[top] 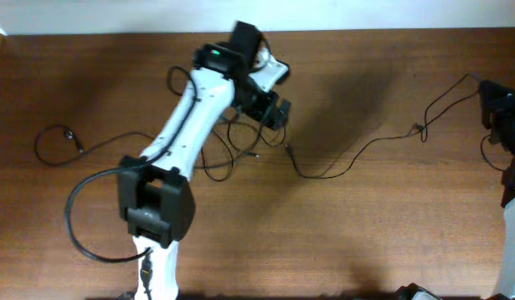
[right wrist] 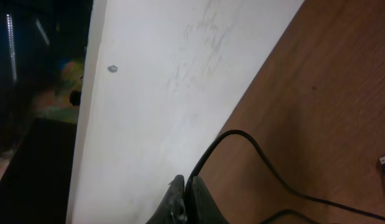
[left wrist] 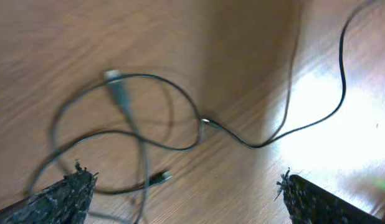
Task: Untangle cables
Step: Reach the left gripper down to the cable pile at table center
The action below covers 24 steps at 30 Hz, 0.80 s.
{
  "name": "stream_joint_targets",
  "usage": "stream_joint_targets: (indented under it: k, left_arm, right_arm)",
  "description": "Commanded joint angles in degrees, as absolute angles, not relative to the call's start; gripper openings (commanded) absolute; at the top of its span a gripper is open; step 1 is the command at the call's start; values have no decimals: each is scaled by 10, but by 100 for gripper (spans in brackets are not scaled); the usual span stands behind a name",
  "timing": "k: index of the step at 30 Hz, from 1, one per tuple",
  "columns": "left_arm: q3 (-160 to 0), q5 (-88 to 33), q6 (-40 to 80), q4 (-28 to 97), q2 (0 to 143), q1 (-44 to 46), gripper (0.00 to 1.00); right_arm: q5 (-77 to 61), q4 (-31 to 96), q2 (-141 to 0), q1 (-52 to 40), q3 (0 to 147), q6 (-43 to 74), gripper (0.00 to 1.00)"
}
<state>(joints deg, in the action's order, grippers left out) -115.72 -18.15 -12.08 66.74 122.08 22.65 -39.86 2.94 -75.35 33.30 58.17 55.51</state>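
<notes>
Wood-grain tabletop (top: 366,242) fills your overhead view, with a white wall (top: 116,17) along its far edge. Your left gripper (left wrist: 183,177) hangs over the far middle of the table, fingers (left wrist: 61,196) spread wide with nothing between them. Directly under it lies the knot of cables (left wrist: 142,124): thin black loops crossing one another, with a pale plug (left wrist: 118,87) lying across the far-left part of the loops. From the right side of that knot a long cable (left wrist: 255,145) snakes right over bare wood, then climbs toward the far right corner, where your right arm sits. Your right gripper (right wrist: 186,183) is clenched on that cord beside the wall. Its fingers (right wrist: 195,202) are pressed together, and the black line arches out from the tips and down to the table. A separate cable (top: 72,133) curls by itself well to the left. A thicker black lead (top: 74,208) bows out beside the left arm's near end.
</notes>
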Motion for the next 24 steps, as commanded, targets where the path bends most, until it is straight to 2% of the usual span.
stream_joint_targets:
  k: [1, 3, 5, 9, 13, 19, 21, 24]
  left_arm:
    - [-1163, -173, -89, 671, 1240, 262, 99]
    - [-1163, -173, -12, 670, 1256, 280, 100]
    - [-1163, -171, 102, 667, 1279, 301, 83]
    - [-1163, -171, 213, 670, 1317, 332, 70]
    - [-1163, -163, 341, 672, 1341, 356, 66]
    - [-1150, -67, 533, 684, 1351, 368, 60]
    - [-1133, -50, 588, 682, 1351, 368, 64]
    - [-1108, -46, 609, 674, 1351, 370, 68]
  right_arm:
    - [-391, 42, -754, 335, 587, 544, 4]
    - [-389, 55, -754, 335, 587, 544, 4]
    - [-387, 63, -754, 335, 587, 544, 4]
    - [-387, 71, -754, 335, 587, 544, 4]
    - [-386, 75, -754, 335, 587, 543, 4]
    - [-383, 102, -754, 335, 587, 527, 4]
    - [-383, 105, -754, 335, 587, 522, 4]
    - [-383, 106, -754, 335, 587, 522, 4]
